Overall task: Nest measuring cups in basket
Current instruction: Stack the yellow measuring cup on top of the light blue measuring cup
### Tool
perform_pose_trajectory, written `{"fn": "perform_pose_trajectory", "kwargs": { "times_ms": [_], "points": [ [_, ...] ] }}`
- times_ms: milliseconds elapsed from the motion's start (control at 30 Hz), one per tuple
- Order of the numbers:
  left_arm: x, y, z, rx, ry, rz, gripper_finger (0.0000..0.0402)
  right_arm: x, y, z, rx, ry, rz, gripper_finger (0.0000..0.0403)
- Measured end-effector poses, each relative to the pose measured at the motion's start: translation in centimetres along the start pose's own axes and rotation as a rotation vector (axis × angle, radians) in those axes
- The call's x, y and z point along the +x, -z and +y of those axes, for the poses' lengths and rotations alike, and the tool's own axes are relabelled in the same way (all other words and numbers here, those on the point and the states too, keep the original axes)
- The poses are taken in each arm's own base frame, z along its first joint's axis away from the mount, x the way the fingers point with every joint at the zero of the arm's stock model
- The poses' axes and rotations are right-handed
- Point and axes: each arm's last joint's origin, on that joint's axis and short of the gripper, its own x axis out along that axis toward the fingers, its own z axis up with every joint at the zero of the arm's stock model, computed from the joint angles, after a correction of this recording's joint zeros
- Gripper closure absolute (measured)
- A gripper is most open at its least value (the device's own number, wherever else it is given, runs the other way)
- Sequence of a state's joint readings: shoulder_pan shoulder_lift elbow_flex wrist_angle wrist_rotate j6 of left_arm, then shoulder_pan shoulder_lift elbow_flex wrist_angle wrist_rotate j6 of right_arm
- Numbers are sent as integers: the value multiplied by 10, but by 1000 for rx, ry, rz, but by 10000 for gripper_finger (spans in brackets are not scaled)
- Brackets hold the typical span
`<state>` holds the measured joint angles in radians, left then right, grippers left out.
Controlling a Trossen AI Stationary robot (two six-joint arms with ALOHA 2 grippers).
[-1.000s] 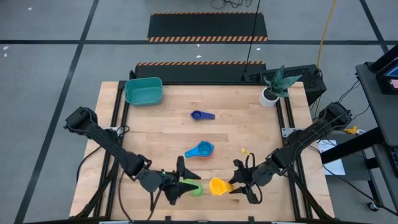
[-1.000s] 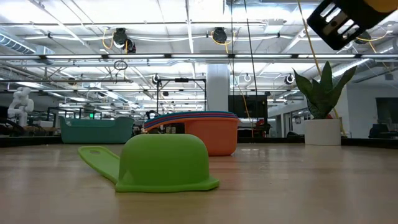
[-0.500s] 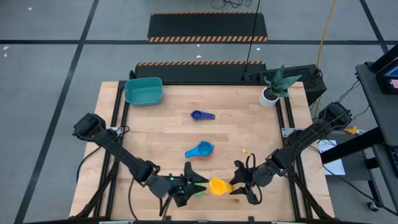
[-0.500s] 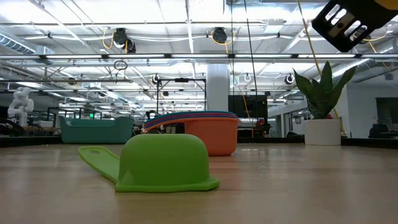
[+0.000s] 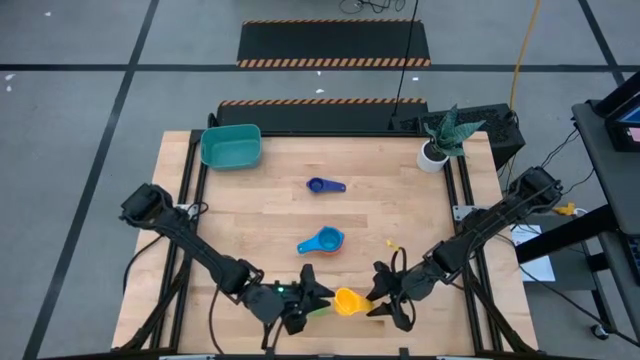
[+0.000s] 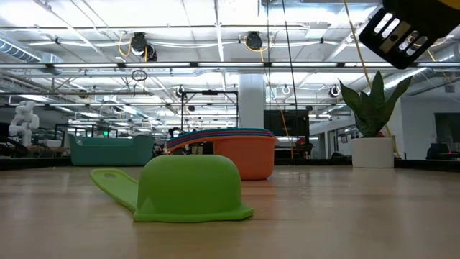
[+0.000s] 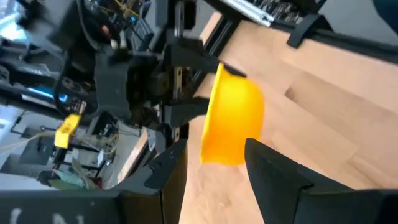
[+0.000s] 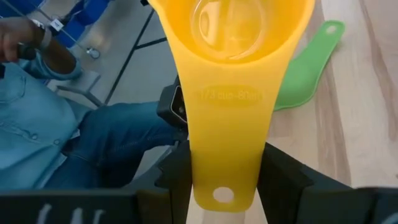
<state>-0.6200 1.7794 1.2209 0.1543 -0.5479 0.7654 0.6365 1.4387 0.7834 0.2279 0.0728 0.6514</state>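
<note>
A yellow measuring cup point(image 5: 348, 300) hangs above the table near its front edge, with my right gripper point(image 5: 385, 296) shut on it. My left gripper point(image 5: 306, 292) faces it, open. Its two fingers point(image 7: 166, 169) stand on either side of the cup's bowl point(image 7: 233, 121); whether they touch it I cannot tell. A green cup point(image 6: 188, 188) lies mouth down on its rim, partly under my left gripper in the high view. A light blue cup point(image 5: 323, 241) sits nested in a stack at mid-table. A dark blue cup point(image 5: 323, 185) lies farther back. The teal basket point(image 5: 231, 146) stands at the far left. My right gripper pinches the yellow cup's flat handle point(image 8: 227, 155) between its two fingers, near the handle's free end with the hole. The fingers come nearly level from the table's right side and lie along the handle. The cup is lifted clear, its bowl point(image 8: 231, 25) pointing away from the gripper.
A white plant pot point(image 5: 434, 155) stands at the far right corner. A small yellow tag hangs on my right gripper's cable. A seated person's leg point(image 8: 93, 143) shows beyond the table's edge in the right wrist view.
My left gripper has moved toward the table's right edge and down, up to the yellow cup, rolling a little on the way. It now covers part of the green cup in the high view. The yellow cup and my right gripper have stayed in place.
</note>
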Motion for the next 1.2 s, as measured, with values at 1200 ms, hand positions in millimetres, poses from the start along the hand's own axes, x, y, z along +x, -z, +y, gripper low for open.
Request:
{"fn": "perform_pose_trajectory", "kwargs": {
  "times_ms": [1200],
  "points": [
    [6, 5, 6, -60, 76, -71, 309, 0, 1, -1, -15, -6, 23, 268]
  ]
}}
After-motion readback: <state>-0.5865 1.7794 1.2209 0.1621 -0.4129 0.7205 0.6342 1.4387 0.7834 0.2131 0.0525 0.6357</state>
